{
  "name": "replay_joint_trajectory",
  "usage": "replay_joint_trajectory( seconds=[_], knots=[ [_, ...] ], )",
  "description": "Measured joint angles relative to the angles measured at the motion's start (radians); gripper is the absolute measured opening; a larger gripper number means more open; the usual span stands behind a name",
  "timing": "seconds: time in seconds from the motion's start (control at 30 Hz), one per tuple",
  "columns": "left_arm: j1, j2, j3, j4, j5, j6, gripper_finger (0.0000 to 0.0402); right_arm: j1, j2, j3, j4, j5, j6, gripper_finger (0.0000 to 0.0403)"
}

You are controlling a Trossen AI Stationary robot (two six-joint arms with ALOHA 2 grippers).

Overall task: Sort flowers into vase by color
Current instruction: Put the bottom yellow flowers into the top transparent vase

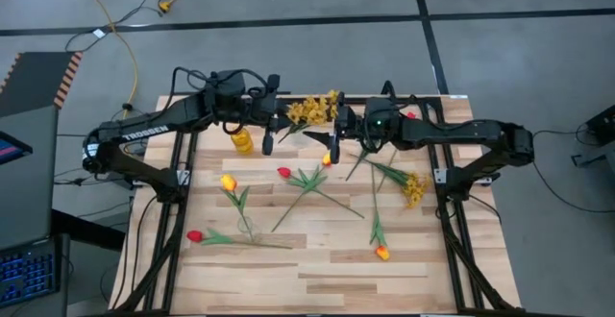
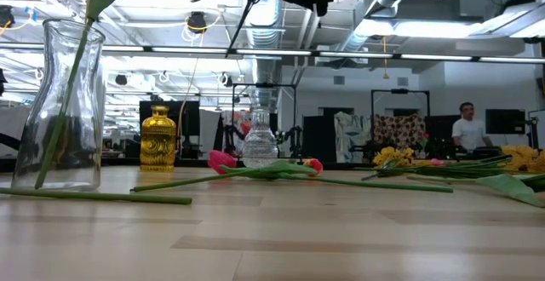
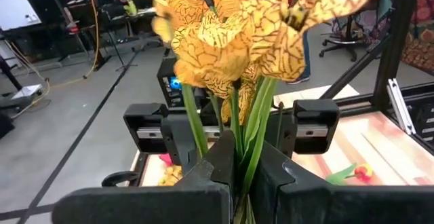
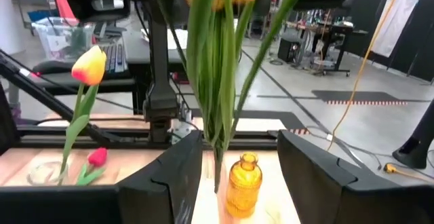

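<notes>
Both arms are matte black with boxy joints and black cables looped along them, the left arm [image 1: 144, 136] lettered TROSSEN in white, the right arm [image 1: 461, 134] showing a small green light.

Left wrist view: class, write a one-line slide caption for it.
Left gripper shut on the stems of a mustard-yellow blossom spray, held upright above the table.

Mustard-yellow spray [image 1: 313, 109] held aloft at far table edge, stems pinched in left gripper [image 1: 272, 125]. Second yellow spray [image 1: 413, 187] lying flat at right. Red tulips [image 1: 195, 235] and yellow-orange tulips [image 1: 228, 182] scattered flat across boards.
</notes>
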Motion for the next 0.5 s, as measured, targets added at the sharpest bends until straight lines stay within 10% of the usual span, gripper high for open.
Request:
replay_joint_trajectory(
  seconds=[0.5],
  knots=[
    [-0.007, 0.011, 0.0, 0.1, 0.002, -0.024, 0.0007, 0.021, 0.01, 0.0, 0.16, 0.012, 0.011, 0.0221]
  ],
)
